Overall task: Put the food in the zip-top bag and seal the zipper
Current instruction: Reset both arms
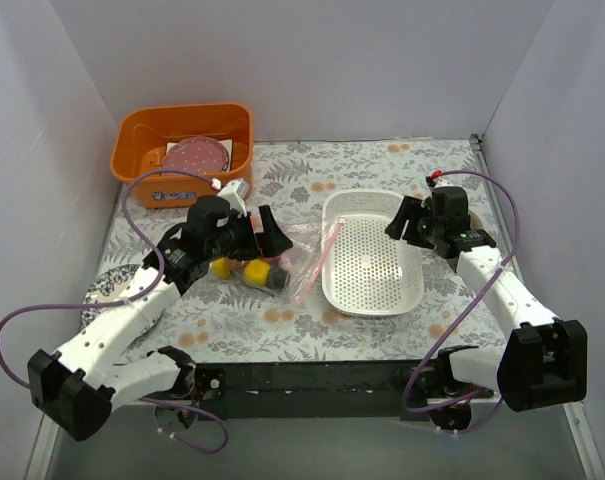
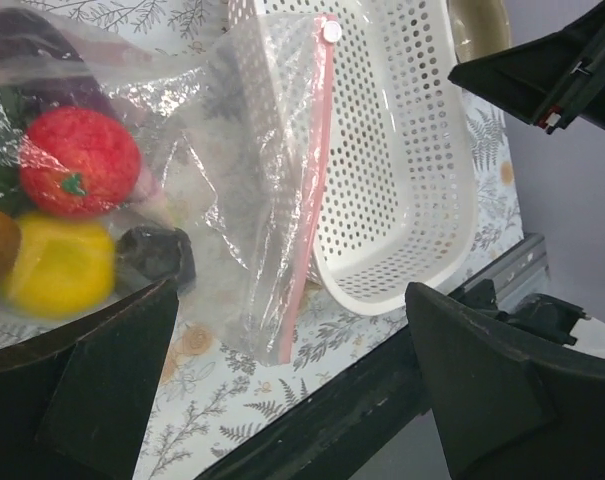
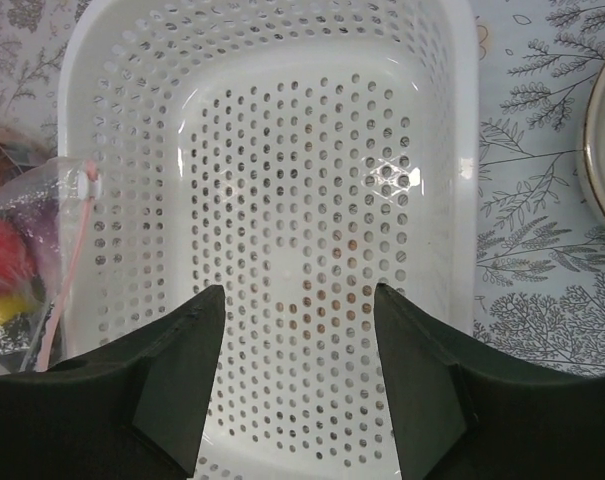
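Left gripper (image 2: 292,340) gaping, empty; zipper (image 2: 307,200) mid-frame in left wrist view, running top-to-bottom. Right gripper (image 3: 297,350) spread, empty, over basket (image 3: 462,150), farther off.

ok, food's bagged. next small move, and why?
Probably shift the right gripper left to the white slider on the zipper: the food sits inside the zip-top bag, the open jaws hover over the basket, and the slider rests at its rim.

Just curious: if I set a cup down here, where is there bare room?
Bare cloth lies behind the basket, between the orange bin and the right wall, and along the front edge before the bag and basket. The basket is empty, but the right end effector hangs over it. Crowded: the left end effector over the bag of toy food.
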Robot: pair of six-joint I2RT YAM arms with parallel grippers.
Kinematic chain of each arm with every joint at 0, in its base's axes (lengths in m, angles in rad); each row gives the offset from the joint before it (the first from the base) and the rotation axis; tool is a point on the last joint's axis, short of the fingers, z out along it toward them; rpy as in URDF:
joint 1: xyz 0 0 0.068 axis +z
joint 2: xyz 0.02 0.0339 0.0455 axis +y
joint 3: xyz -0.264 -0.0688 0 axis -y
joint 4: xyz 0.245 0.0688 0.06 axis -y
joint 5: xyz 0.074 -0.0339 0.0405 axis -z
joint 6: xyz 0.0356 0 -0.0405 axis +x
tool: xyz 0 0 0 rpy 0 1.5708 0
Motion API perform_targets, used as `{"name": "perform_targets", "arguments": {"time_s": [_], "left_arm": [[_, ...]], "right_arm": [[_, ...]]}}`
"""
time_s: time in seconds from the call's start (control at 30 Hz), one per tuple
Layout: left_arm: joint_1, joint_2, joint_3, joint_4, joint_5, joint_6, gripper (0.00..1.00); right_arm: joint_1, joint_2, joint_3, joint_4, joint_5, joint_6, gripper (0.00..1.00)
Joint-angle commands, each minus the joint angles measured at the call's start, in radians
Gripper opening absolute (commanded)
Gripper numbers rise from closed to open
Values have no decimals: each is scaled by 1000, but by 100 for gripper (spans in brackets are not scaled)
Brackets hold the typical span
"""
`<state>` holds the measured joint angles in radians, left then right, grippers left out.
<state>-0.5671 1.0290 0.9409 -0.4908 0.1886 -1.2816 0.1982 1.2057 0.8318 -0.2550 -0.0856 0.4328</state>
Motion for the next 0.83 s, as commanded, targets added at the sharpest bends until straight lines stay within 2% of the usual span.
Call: {"name": "perform_targets", "arguments": {"time_s": [0.0, 0.1, 0.2, 0.27, 0.37, 0.47, 0.5, 0.63, 0.73, 0.8], "left_arm": [[76, 98, 128, -52, -55, 125, 98], [194, 132, 160, -22, -22, 149, 98], [279, 137, 180, 14, 17, 246, 98], [291, 125, 173, 69, -26, 303, 98], [292, 103, 176, 92, -77, 308, 98], [292, 109, 196, 58, -58, 289, 98], [292, 117, 197, 49, -55, 280, 98], [291, 112, 181, 37, -44, 275, 98], [292, 80, 133, 105, -63, 272, 98], [292, 72, 111, 135, -87, 254, 98]], "right_arm": [[-5, -5, 82, -67, 139, -101, 70], [-23, 40, 151, -139, 292, -135, 75], [-66, 55, 182, -181, 308, -161, 77], [-97, 29, 170, -165, 296, -169, 78], [-115, -56, 115, -83, 337, -152, 80], [-118, -139, 35, -3, 392, -129, 96], [-120, -152, 6, 12, 397, -128, 98], [-118, -152, 0, 5, 394, -160, 98], [-120, -152, 0, -32, 512, -131, 98], [-118, -172, -31, 24, 549, -161, 98]]}}
